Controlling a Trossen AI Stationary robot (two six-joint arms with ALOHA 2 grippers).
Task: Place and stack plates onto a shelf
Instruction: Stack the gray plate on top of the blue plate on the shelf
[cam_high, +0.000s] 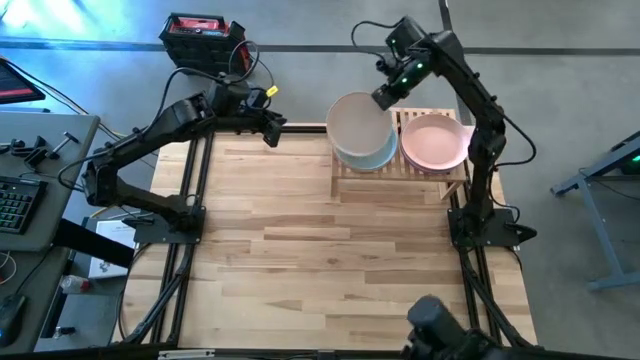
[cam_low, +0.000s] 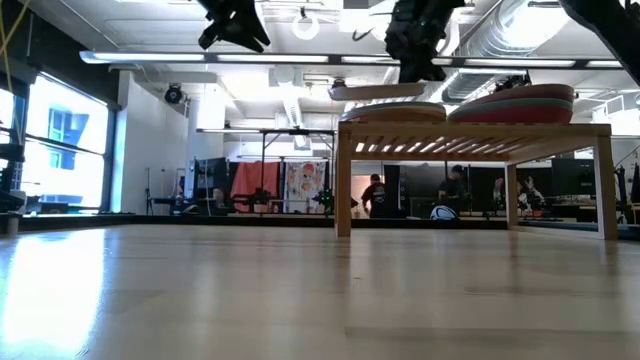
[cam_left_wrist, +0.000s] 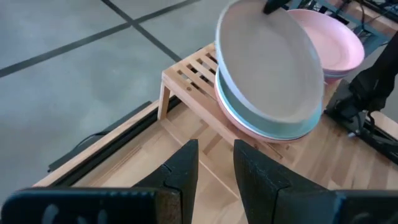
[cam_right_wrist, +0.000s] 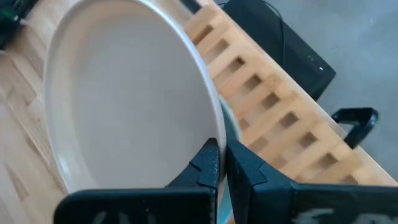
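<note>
Bare light plank tabletop (cam_high: 330, 270) fills the foreground. Left gripper (cam_high: 272, 127) hangs above the table's far left edge, fingers parted, empty. Low light wooden slatted shelf (cam_high: 345, 172) sits at the far right. Right gripper (cam_high: 384, 97) has its fingers pinched on the rim of a round beige matte plate (cam_high: 358, 125), held tilted just above the mint-topped stack (cam_high: 376, 160) on the shelf's left half. Pink stack (cam_high: 435, 142) occupies the right half.

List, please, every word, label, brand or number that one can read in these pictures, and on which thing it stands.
None can be read.
The plates, the shelf and both grippers carry no visible writing.
The red and black case beyond the table: any markings too small to read.
The posters in the far room: too blurred.
</note>
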